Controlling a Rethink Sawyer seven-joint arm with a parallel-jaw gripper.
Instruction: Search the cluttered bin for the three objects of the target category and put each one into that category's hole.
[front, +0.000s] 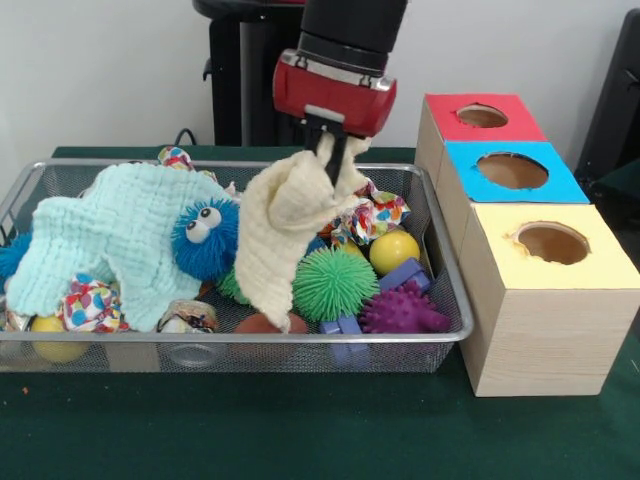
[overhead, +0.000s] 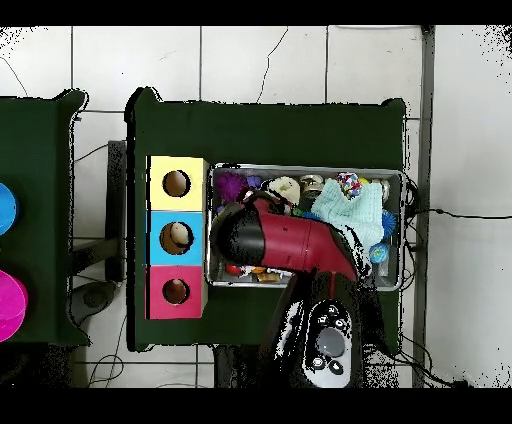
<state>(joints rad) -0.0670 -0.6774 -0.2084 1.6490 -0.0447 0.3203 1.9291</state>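
Here, one gripper (front: 333, 150) grips one cream cloth (front: 285, 225) over one bin (front: 440, 290).

Boxes (front: 530, 250) just right of bin (front: 445, 300)

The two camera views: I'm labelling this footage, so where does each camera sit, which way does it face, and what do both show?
Front view: across the table, facing the robot; the red and black arm comes down from above, its tool shut on a pale yellow cloth over the silver wire mesh bin.
Overhead view: above the table, looking straight down, robot base at the bottom; the arm covers part of the bin.
Shared: the bin, the arm, and three wooden boxes topped red, blue and yellow.
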